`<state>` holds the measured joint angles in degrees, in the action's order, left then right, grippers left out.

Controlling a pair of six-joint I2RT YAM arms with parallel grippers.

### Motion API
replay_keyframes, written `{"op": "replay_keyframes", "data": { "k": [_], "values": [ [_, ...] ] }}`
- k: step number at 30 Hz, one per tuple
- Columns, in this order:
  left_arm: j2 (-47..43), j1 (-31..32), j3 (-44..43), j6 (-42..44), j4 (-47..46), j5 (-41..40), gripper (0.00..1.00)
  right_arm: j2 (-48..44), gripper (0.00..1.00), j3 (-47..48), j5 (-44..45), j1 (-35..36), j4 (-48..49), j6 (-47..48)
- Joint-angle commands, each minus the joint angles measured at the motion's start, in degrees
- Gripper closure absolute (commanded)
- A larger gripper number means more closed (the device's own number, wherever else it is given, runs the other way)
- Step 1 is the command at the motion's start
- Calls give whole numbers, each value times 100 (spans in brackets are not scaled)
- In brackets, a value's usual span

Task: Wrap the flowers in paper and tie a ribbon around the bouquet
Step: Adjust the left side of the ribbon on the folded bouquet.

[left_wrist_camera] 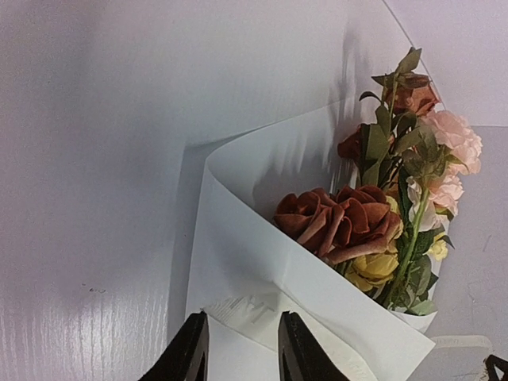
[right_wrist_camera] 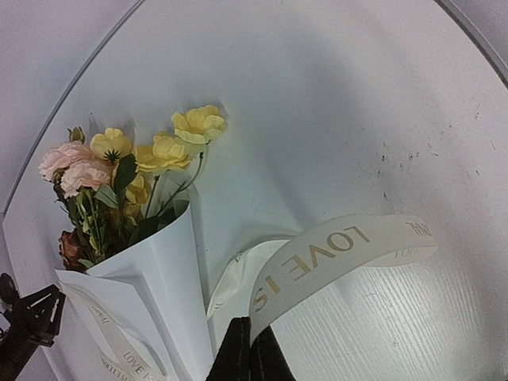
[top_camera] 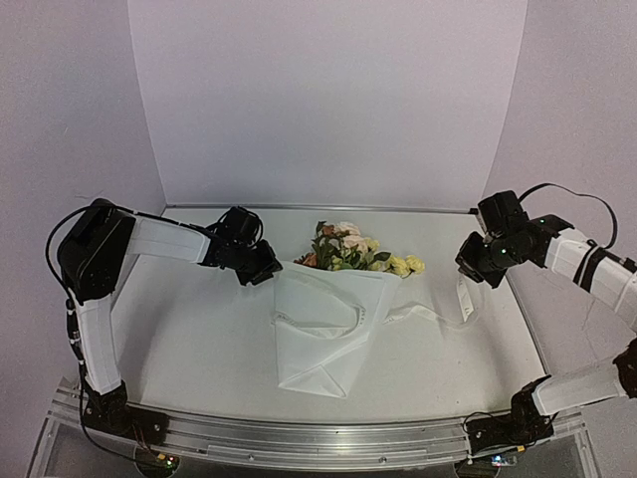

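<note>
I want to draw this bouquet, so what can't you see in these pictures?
Lower stems of the flowers: every view, the paper covers them.
Words on the ribbon: top view, too small to read.
End of the ribbon: right wrist view, pinched inside the right end effector and cut off by the bottom edge.
Any knot: top view, white ribbon blurs into white paper.

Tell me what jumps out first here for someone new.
The flowers, yellow, pink and orange, poke out of the far end of a white paper cone lying in the middle of the table. A cream lettered ribbon lies across the cone and runs to the right claw, which is shut on it. The left claw sits at the cone's left edge, fingers apart.
</note>
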<state>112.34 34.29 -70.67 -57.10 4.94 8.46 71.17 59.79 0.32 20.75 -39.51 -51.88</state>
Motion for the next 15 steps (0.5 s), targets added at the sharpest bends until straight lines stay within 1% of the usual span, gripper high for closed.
{"op": "replay_keyframes", "data": {
  "k": [1,9,15],
  "values": [
    [41,-54,-25,16,-258,57,78,-163,100,33,17,-10,57,53],
    [-166,-54,-51,460,-449,98,98,-200,100,65,16,-4,52,63],
    [-523,99,5,924,-1106,514,100,-193,100,128,17,-4,49,97]
  ]
}}
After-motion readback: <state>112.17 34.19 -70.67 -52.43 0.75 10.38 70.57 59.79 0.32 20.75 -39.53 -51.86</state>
